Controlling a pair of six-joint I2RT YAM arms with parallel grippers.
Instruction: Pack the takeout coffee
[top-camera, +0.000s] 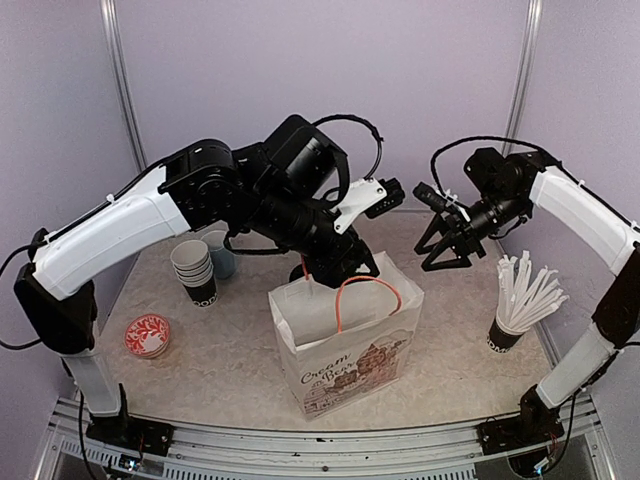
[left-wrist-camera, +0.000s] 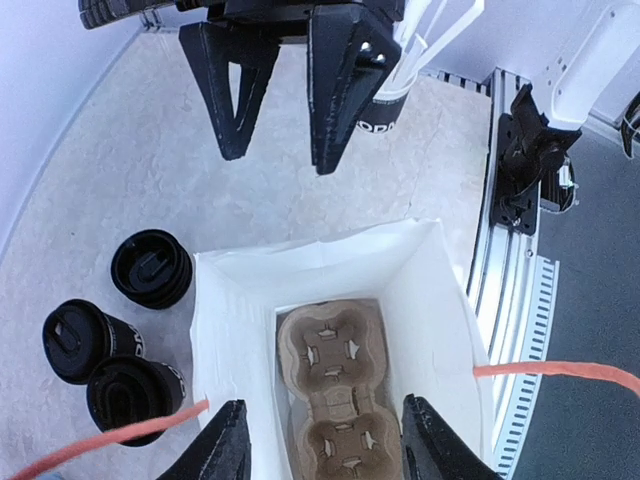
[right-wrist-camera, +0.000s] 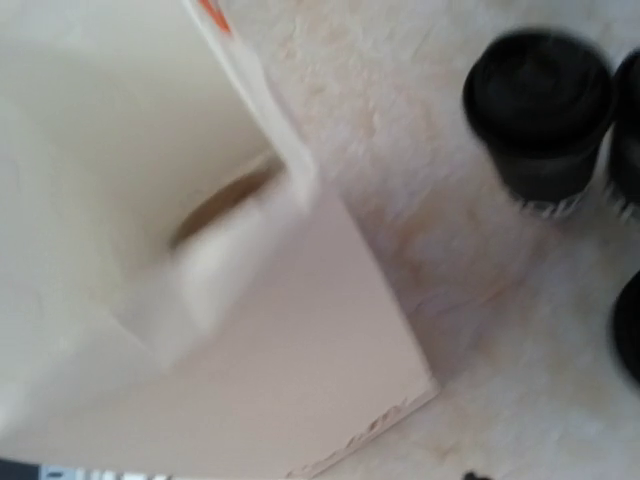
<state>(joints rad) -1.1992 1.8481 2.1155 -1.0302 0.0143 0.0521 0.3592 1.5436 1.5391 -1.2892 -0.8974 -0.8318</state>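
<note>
We count 3 takeout coffees, all black paper cups w/ black lids, all upright on the surface (top-camera: 230, 370) outside the paper bag (top-camera: 345, 345). Going by where they sit in the left wrist view, they are the upper cup (left-wrist-camera: 150, 268), middle cup (left-wrist-camera: 82, 340) and lower cup (left-wrist-camera: 135, 395). The middle cup and lower cup are touching or nearly so. The upper cup stands a bit apart from them, just beside the bag's wall. The right wrist view is blurred, but we make out 1 cup whole w/ white lettering near its base, plus bits of 2 more at the frame's right edge. In the top view the cups are hidden

The paper bag stands open, white w/ orange handles and a printed front. On its floor lies a brown cardboard carrier (left-wrist-camera: 335, 390), wells facing up

The left claw (left-wrist-camera: 322, 400) hangs over the bag's mouth, released, fingers spread w/ nothing btwn them. The right claw (top-camera: 447, 262) is released too, fingers apart and pointing down at bare surface just off the bag's side, gripping nothing

Further out on the left we see a nested stack of lidless cups (top-camera: 195, 270) next to a light blue mug (top-camera: 222, 255). A small red-patterned dish (top-camera: 147, 335) sits nearer the front left, and a black cup of white straws (top-camera: 505, 335) stands at the right
</note>
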